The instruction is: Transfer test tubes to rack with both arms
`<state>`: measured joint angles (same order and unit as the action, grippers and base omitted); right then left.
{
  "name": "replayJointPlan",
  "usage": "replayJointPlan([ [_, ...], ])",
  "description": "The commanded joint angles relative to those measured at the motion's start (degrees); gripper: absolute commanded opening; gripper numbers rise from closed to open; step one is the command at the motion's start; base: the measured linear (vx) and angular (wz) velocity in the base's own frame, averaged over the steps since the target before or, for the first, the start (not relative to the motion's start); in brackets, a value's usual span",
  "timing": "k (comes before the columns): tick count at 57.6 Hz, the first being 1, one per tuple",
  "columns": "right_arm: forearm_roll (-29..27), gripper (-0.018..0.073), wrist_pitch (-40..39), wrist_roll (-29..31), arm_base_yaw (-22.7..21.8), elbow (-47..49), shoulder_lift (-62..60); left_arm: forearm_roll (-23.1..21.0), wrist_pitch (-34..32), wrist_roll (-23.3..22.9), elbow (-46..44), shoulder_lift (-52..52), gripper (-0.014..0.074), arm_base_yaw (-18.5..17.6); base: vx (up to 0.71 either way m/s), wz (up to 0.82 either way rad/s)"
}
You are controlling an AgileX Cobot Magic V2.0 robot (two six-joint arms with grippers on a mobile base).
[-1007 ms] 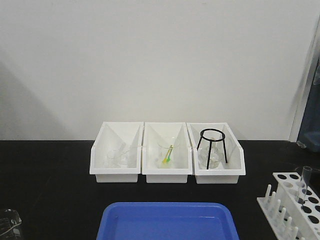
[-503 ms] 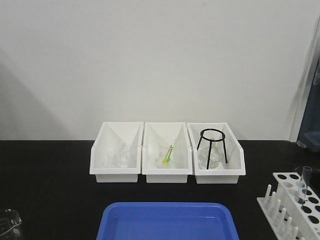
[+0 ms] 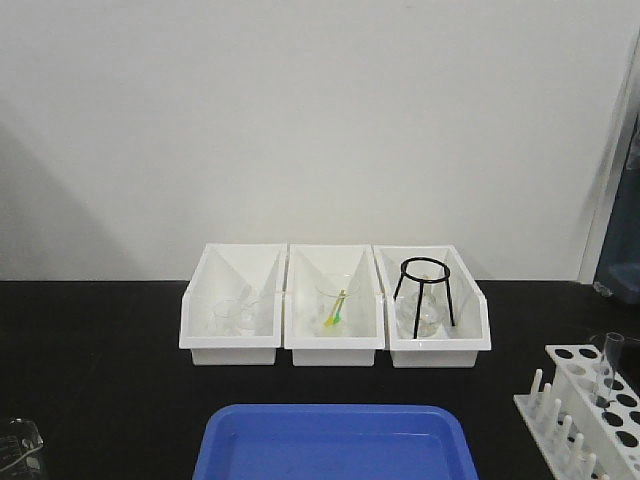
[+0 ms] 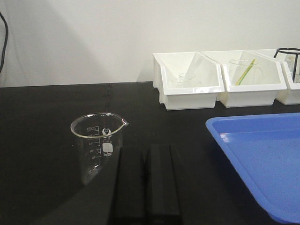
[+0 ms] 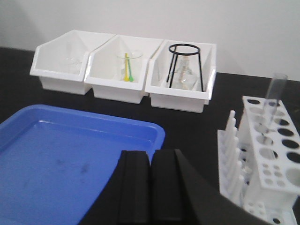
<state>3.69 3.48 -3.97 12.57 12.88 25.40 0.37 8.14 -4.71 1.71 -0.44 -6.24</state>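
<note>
The left gripper (image 4: 146,185) hangs low over the black table (image 4: 42,122), jaws together on nothing, a beaker (image 4: 97,145) just ahead-left; the right gripper (image 5: 150,190) likewise closed and empty; ahead-right of it, one test tube (image 5: 272,104) upright in the rack (image 5: 262,159).

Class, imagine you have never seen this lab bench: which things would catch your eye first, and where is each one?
The bright blue tray stands out against the black table, at the near middle. Behind it, three white bins stand in a row by the wall, the right one holding a black ring stand. At the right edge, one test tube stands upright in the white rack.
</note>
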Motion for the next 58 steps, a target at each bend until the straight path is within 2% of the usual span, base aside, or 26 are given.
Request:
replayJointPlan([
  [1,-4.7,-0.0008,-11.7,0.1,-5.6,-5.3,-4.5,0.0,-4.4,-0.4,1.6,0.0,-0.0015,0.0,0.0,0.0],
  [6,-4.8,-0.0008,-14.5,-0.1,-10.2,-11.1,-10.0,0.0,-4.4,-0.4,1.6,0.0,-0.0015,0.0,0.0,0.0],
  [11,-3.2,-0.0008,-14.4,0.6,-12.6,-15.6,-16.8,0.0,-4.4,-0.4,1.6,0.0,-0.0015,0.0,0.0,0.0],
  [14,-2.4,-0.0008,-7.3,1.1,-13.4,-15.0,-21.3,0.0,-4.4,-0.4,1.6,0.0,-0.0015,0.0,0.0,0.0],
  [20,-0.5,-0.0008,-1.6,2.4,-13.4,-15.2,-26.9,0.0,-4.4,-0.4,1.6,0.0,-0.0015,0.0,0.0,0.0],
  [58,-1.2,-0.0008,-1.4,2.1,-13.3,-15.2,-26.5,0.0,-4.4,-0.4,1.6,-0.1,-0.0015,0.0,0.0,0.0],
])
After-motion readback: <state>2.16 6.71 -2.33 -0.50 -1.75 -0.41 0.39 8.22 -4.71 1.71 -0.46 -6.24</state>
